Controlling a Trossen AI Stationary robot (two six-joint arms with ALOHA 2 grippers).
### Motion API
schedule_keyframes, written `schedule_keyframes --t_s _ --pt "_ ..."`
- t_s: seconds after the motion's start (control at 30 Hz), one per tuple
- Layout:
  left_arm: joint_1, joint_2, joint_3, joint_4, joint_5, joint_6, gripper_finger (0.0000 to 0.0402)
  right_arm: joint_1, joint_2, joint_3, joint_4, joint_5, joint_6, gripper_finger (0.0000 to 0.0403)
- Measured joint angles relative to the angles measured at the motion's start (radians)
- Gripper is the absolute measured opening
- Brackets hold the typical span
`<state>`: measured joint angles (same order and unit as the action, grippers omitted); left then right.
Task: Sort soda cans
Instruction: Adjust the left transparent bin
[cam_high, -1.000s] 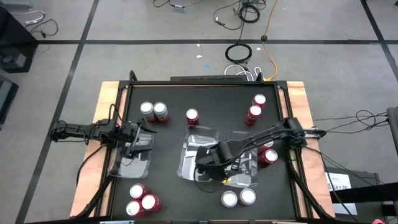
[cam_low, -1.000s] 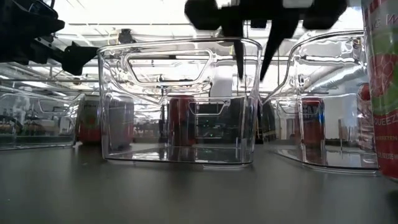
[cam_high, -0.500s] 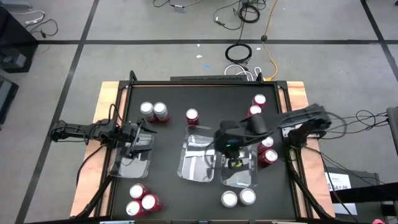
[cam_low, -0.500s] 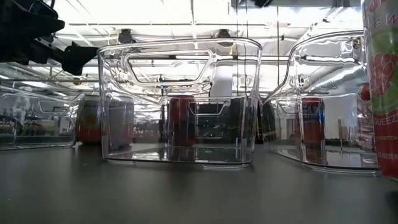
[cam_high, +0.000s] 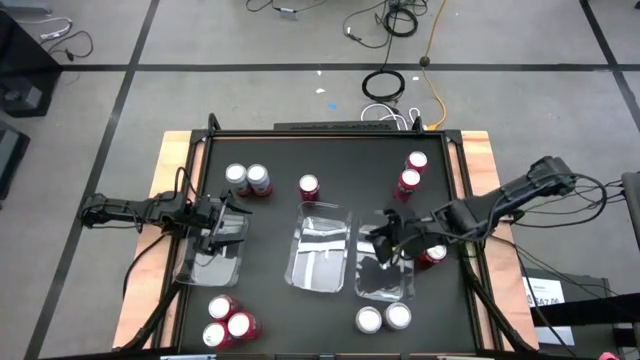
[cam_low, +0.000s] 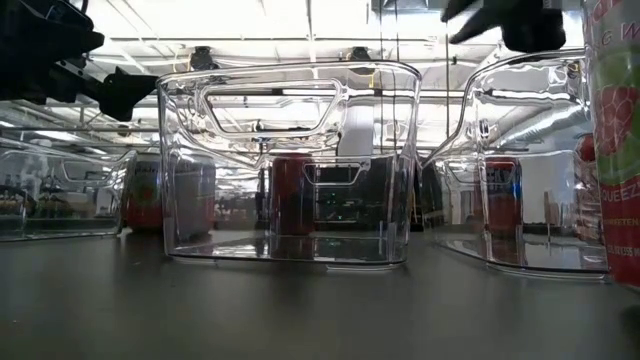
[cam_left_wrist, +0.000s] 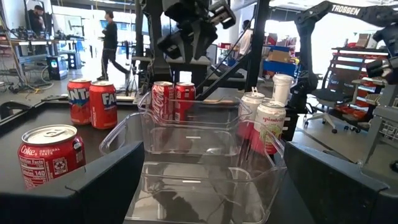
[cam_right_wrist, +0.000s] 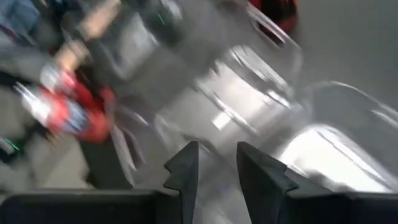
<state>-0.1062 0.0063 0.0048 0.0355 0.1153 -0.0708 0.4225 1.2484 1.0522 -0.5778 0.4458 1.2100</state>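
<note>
**Cans scattered, trays empty**

Plainly, the soda cans (cam_high: 246, 179) stand in small clusters around the dark desk (cam_high: 280, 150): a pair at the far left, one red can (cam_high: 309, 186) behind the middle tray (cam_high: 320, 255), two at the far right, three at the near left, two silver ones (cam_high: 383, 319) near the front. They look rigid, smooth and likely slippery; a grip across the mid-body seems safest.

Right gripper (cam_high: 385, 240) hangs over the right tray (cam_high: 385, 280), jaws narrowly parted and holding nothing. Left gripper (cam_high: 222, 222) waits over the left tray (cam_high: 212, 262), jaws spread wide, empty.
</note>
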Motion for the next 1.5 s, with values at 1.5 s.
schedule_keyframes --t_s 1.5 --pt "0.001 0.447 0.54 -0.502 -0.59 -0.721 0.0395 0.065 0.006 -0.033 -0.01 0.219 0.007 0.0102"
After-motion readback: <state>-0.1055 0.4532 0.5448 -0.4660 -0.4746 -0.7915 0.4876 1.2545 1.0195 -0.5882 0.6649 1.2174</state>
